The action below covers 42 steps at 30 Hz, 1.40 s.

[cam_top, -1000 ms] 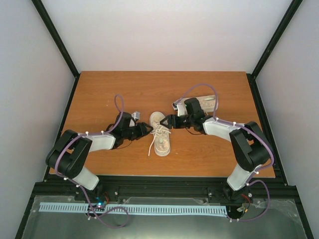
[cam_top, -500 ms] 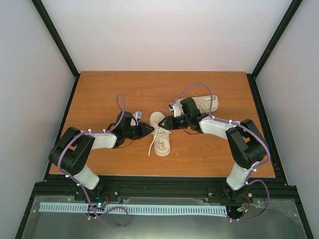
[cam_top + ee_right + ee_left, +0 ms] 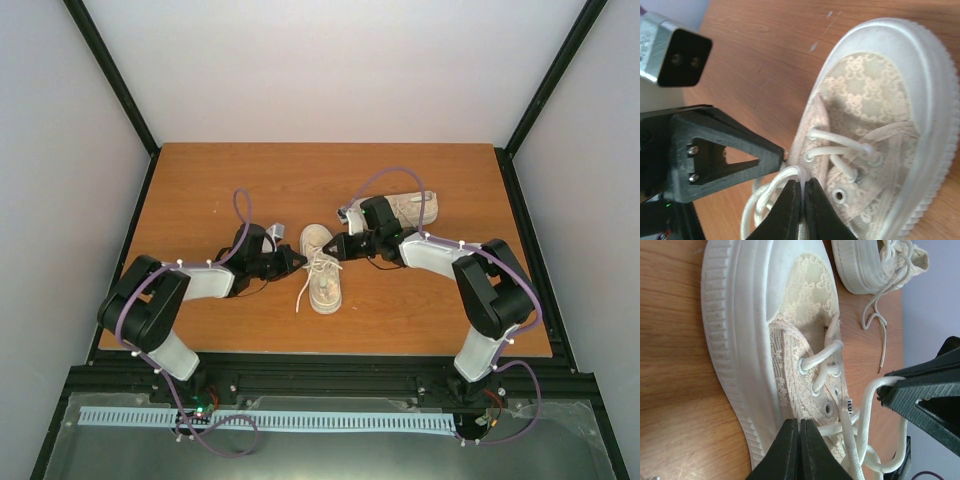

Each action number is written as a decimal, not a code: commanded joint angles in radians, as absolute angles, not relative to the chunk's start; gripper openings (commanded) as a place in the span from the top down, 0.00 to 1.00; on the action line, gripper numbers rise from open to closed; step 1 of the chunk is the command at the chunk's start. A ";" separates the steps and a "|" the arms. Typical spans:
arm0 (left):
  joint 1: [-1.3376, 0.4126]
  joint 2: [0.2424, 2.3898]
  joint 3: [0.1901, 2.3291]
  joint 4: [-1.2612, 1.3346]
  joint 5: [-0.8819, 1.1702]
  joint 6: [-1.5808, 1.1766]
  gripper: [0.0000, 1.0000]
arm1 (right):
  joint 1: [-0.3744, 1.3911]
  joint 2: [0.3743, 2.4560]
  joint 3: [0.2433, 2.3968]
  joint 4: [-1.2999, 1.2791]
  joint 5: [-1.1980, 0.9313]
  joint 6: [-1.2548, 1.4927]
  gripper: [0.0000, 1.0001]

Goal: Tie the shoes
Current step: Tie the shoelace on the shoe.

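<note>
One cream shoe point(image 3: 324, 285) lies mid-table with its toe point(image 3: 315, 238) pointing away, its white laces loose. My left gripper point(image 3: 300, 261) is at its left side and my right gripper point(image 3: 327, 250) at its right. In the right wrist view the right gripper point(image 3: 802, 181) is shut on a loop of lace point(image 3: 771, 189) by the eyelets. In the left wrist view the left gripper point(image 3: 800, 421) is shut against the shoe's side point(image 3: 790, 380). A lace strand point(image 3: 832, 430) runs out from behind its tips, and I cannot tell whether it is pinched. The other shoe point(image 3: 408, 208) lies at the back right.
The second shoe point(image 3: 865, 270) trails a loose lace point(image 3: 875, 320) on the wooden table point(image 3: 220, 190). The right arm point(image 3: 440, 255) reaches past it. Black frame rails point(image 3: 320, 362) run along the table's near edge, and grey walls close in the sides.
Both grippers have closed, the right one onto the lace loop. The right arm has shifted slightly left toward the shoe. The shoes have not moved.
</note>
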<state>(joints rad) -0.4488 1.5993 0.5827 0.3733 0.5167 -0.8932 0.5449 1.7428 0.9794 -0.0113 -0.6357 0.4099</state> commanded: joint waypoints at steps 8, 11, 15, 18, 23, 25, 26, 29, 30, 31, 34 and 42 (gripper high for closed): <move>-0.435 1.520 0.529 0.323 0.425 -0.846 0.99 | 0.497 1.730 0.962 0.007 -0.420 0.489 0.97; -0.431 1.504 0.505 0.312 0.404 -0.842 0.99 | 0.490 1.735 0.957 0.001 -0.394 0.488 0.97; -0.425 1.477 0.487 0.289 0.376 -0.832 0.99 | 0.477 1.737 0.950 0.001 -0.377 0.487 0.97; -0.423 1.466 0.484 0.283 0.376 -0.827 0.99 | 0.473 1.739 0.950 0.000 -0.376 0.486 0.97; -0.423 1.485 0.509 0.291 0.434 -0.802 0.99 | 0.472 1.737 0.960 0.018 -0.439 0.458 0.97; -0.423 1.497 0.530 0.285 0.461 -0.783 0.99 | 0.472 1.726 0.971 0.009 -0.457 0.437 0.84; -0.423 1.502 0.541 0.284 0.473 -0.777 0.99 | 0.471 1.716 0.973 0.005 -0.458 0.425 0.74; -0.423 1.517 0.577 0.263 0.500 -0.749 0.99 | 0.462 1.661 0.955 0.002 -0.445 0.413 0.45; -0.423 1.522 0.597 0.251 0.504 -0.740 0.99 | 0.457 1.637 0.940 0.004 -0.438 0.412 0.38; -0.423 1.529 0.608 0.240 0.509 -0.734 0.99 | 0.450 1.600 0.921 0.010 -0.430 0.412 0.33; -0.423 1.541 0.631 0.220 0.517 -0.716 0.99 | 0.432 1.513 0.833 0.047 -0.423 0.404 0.27; -0.423 1.567 0.650 0.211 0.528 -0.709 0.99 | 0.452 1.438 0.593 0.240 -0.580 0.367 0.38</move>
